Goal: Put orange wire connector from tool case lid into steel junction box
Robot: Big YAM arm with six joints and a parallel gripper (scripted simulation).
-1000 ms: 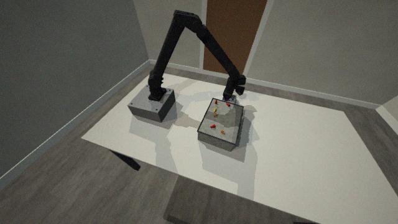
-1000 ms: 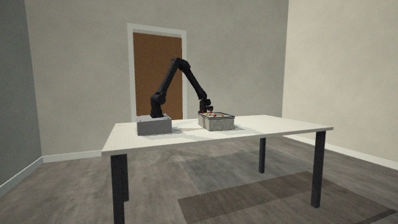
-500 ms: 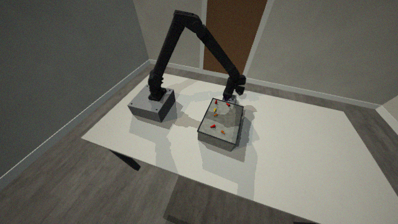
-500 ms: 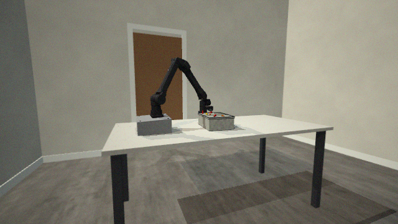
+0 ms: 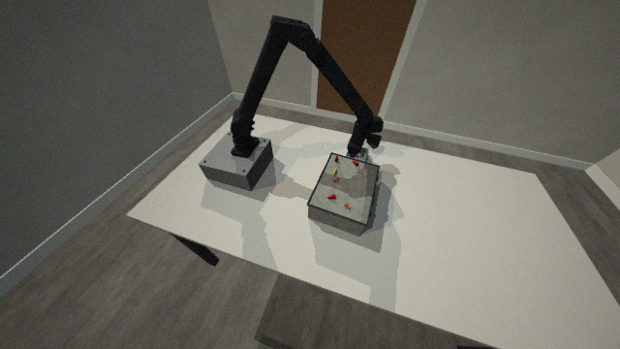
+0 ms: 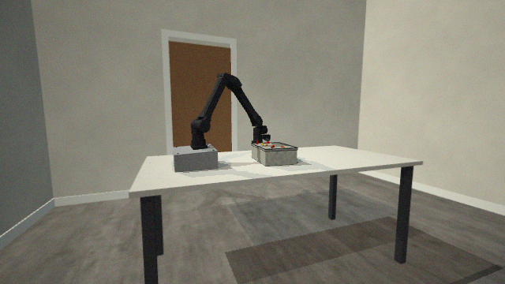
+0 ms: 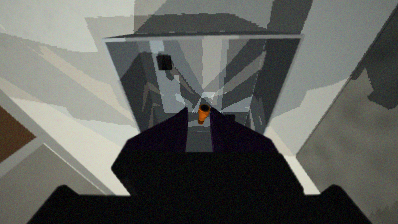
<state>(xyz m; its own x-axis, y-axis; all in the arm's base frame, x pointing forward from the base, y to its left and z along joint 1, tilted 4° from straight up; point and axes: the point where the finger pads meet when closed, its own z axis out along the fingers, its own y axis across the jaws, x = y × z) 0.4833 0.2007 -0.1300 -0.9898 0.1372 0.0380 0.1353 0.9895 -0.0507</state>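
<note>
End effector point(image 7: 200, 116) over steel junction box point(image 7: 150, 75) – fingers part-open, orange wire connector point(image 7: 202, 114) loose between them, tool case point(image 5: 339, 220) on desk point(image 5: 460, 233), no readable writing.

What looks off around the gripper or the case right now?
Nothing stands out. The gripper hangs over the steel junction box, jaws parted around an orange wire connector. Other connectors lie loose on the tool case's lid, none on the table.
</note>
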